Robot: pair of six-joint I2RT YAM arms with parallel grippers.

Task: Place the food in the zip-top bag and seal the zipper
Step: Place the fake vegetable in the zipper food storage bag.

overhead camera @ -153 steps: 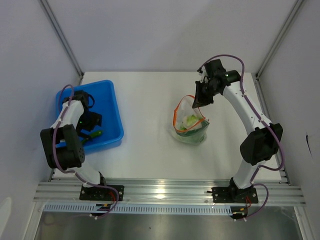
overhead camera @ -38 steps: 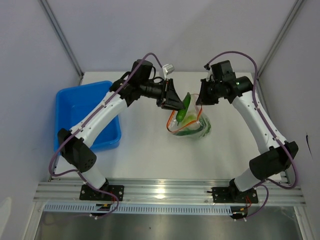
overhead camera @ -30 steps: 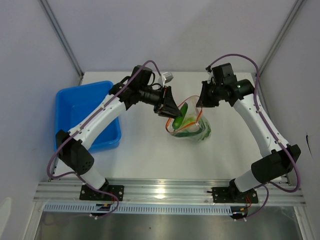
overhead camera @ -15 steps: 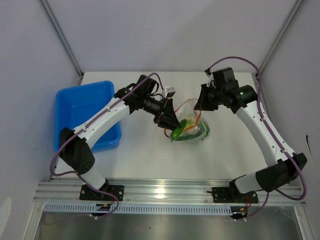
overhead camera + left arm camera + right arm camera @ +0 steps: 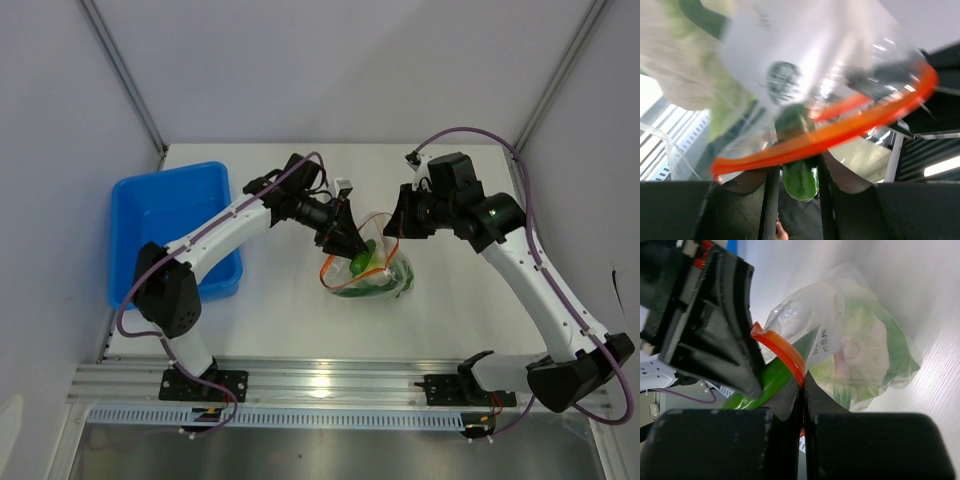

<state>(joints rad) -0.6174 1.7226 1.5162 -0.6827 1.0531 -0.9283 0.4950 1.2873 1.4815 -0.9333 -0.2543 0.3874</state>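
The clear zip-top bag (image 5: 388,280) stands mid-table with pale leafy and green food (image 5: 860,347) inside it. My left gripper (image 5: 350,246) is shut on a green pepper (image 5: 358,260), whose front end pokes through the bag's mouth. In the left wrist view the pepper (image 5: 800,176) sits between the fingers (image 5: 771,190) and the orange-red zipper (image 5: 850,127) crosses just in front of them. My right gripper (image 5: 394,228) is shut on the zipper (image 5: 785,352) at the rim's right side, holding the mouth up and open. The right wrist view shows the pepper (image 5: 765,382) next to that pinch (image 5: 802,384).
A blue bin (image 5: 175,205) stands at the table's left side, behind the left arm. Grey walls close off the back and both sides. The aluminium rail with both arm bases (image 5: 320,385) runs along the near edge.
The left arm has carried the pepper from the blue bin across and into the bag's mouth. The right gripper, still pinching the zipper, has risen a little with the bag.
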